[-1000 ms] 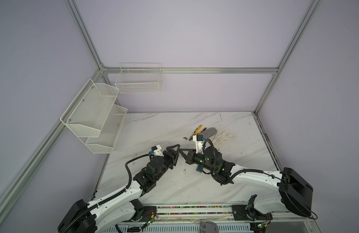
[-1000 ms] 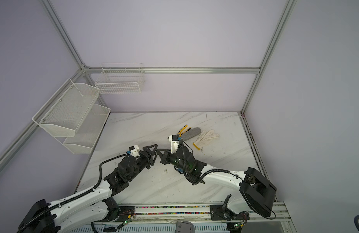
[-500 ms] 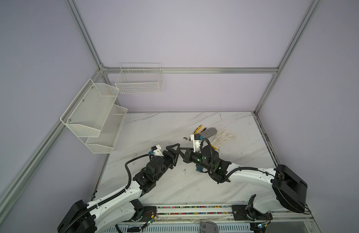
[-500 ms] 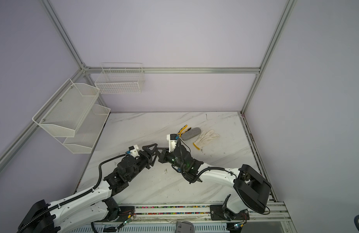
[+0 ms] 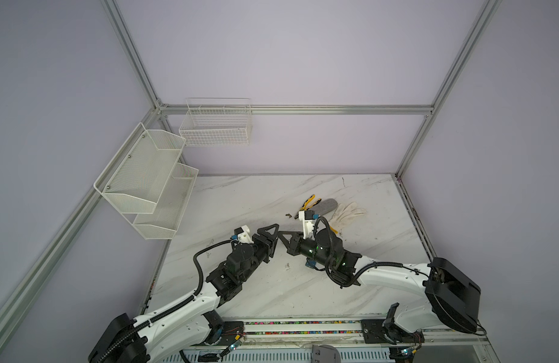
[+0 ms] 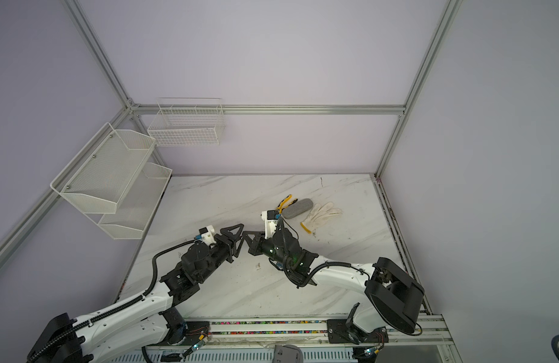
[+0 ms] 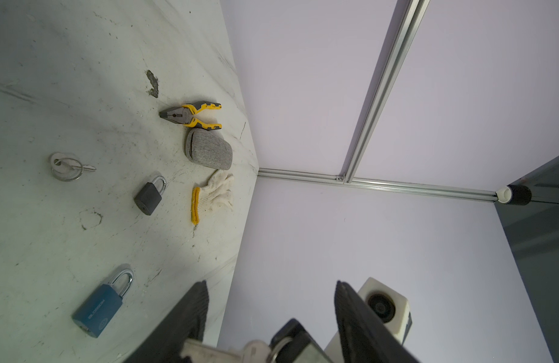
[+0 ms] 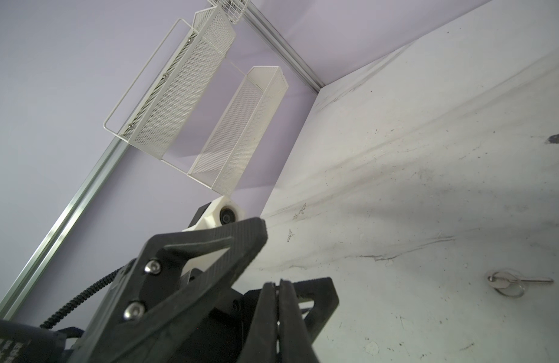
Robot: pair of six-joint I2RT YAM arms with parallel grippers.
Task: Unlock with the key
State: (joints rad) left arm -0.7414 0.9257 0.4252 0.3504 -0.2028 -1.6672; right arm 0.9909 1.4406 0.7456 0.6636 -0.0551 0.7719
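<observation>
Silver key (image 7: 256, 349), low between left pincer's (image 7: 270, 284) spread fingers

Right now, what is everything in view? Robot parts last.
table: one, white marble, under everything
pliers: one, yellow-black, far table side
pouch: one, grey, beside pliers
glove: one, white, yellow cuff, beside pouch
key: one, silver, ringed, flat on table
grey padlock: one, dark grey, between key and glove
blue padlock: one, blue, lying flat on table
shelf: one, white mesh, two tiers, left wall
basket: one, white wire, back wall
left fingers: two, black, apart, mid-table
right fingers: two, black, pressed together, facing left fingers
</observation>
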